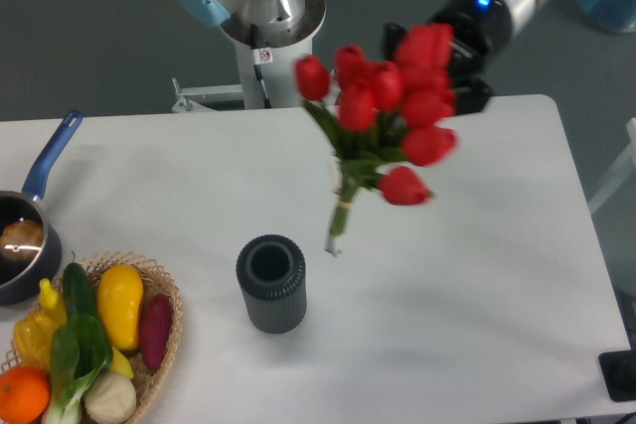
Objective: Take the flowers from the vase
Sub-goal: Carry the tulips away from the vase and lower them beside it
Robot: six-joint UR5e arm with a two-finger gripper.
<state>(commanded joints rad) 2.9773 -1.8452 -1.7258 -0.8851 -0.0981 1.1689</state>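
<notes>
hanging clear of the vase (270, 283), the flowers (389, 106) look light and floppy, best held at the stems; gripper (459, 67) hidden behind blooms, grip unclear

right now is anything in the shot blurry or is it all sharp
In the fixed camera view the flowers look smeared, blooms and stem ends soft; the end effector behind them is hidden, so its state is unclear. The vase, basket and pan look crisp, under soft light with faint shadows.
</notes>
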